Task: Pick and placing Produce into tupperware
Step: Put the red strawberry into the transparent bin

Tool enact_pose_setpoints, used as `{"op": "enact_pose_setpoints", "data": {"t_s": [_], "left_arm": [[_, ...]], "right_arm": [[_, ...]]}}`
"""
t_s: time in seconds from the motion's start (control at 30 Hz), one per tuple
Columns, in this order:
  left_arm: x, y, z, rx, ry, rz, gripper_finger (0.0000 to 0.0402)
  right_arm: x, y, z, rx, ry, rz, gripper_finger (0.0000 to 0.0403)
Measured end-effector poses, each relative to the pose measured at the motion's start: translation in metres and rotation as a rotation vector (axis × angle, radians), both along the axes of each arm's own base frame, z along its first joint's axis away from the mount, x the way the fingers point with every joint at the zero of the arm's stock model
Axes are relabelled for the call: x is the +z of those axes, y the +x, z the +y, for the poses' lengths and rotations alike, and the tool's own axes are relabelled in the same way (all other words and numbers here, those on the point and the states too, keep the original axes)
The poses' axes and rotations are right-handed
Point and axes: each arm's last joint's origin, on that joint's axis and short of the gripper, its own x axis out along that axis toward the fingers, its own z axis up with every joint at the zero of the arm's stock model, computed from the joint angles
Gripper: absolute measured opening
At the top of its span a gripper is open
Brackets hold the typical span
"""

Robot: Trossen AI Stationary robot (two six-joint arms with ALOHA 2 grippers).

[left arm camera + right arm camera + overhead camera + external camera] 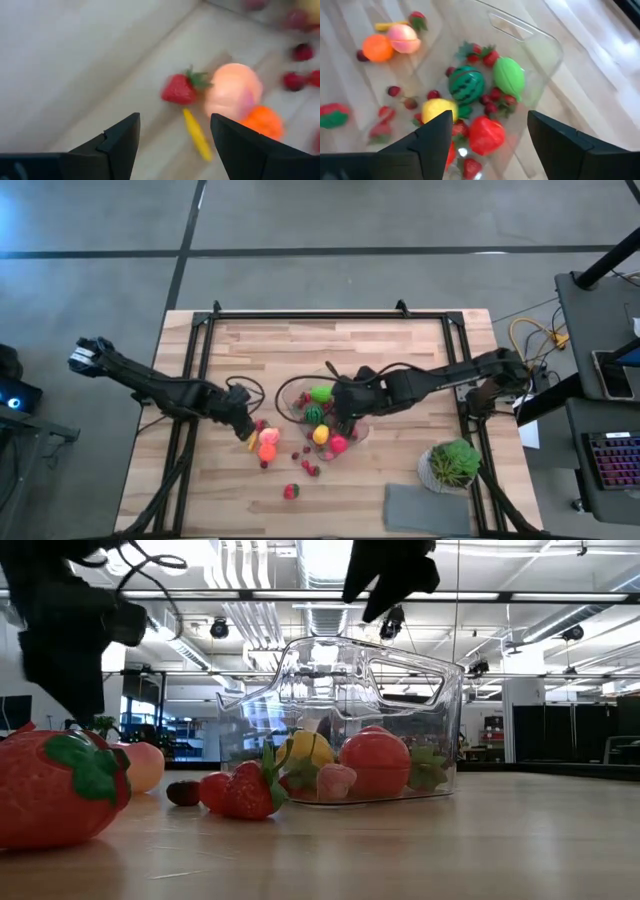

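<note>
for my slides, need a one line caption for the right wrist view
Open right gripper poised above the clear tupperware holding a watermelon, lemon and strawberries.

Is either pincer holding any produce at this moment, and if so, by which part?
Nothing is held. The left pincer stands open above the loose produce; the right pincer is open over the tupperware.

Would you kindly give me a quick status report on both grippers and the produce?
Left gripper open above loose produce. Right gripper open over tupperware, empty. Nothing blocking.
</note>
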Motion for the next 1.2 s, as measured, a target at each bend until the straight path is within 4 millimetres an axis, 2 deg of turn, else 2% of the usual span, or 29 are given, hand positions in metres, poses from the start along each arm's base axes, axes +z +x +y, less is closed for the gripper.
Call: {"op": "enact_pose_setpoints", "data": {"t_s": [0.03, 0.17, 0.27, 0.7, 0.93, 1.2], "left_arm": [[-0.001, 0.002, 0.001, -0.076, 0.039, 0.005, 0.0228], [-0.001, 0.015, -0.006, -0.582, 0.256, -0.039, 0.0228], [-0.006, 0.022, -0.009, -0.774, 0.353, -0.035, 0.0228], [-0.044, 0.040, -0.013, -0.827, 0.355, 0.160, 0.0224], [-0.053, 0.045, -0.015, -0.828, 0.327, 0.187, 0.0172], [-0.049, 0.050, -0.008, -0.790, 0.321, 0.143, 0.0116]], "right_arm": [[0.001, -0.003, -0.002, -0.005, -0.005, 0.011, 0.0251], [0.002, -0.010, -0.009, 0.008, -0.046, 0.077, 0.0250], [0.000, -0.014, -0.011, 0.005, -0.062, 0.123, 0.0247], [-0.001, -0.015, -0.014, -0.021, -0.096, 0.135, 0.0240], [0.000, -0.015, -0.014, -0.028, -0.109, 0.129, 0.0239], [-0.001, -0.015, -0.014, -0.028, -0.110, 0.131, 0.0236]]}}
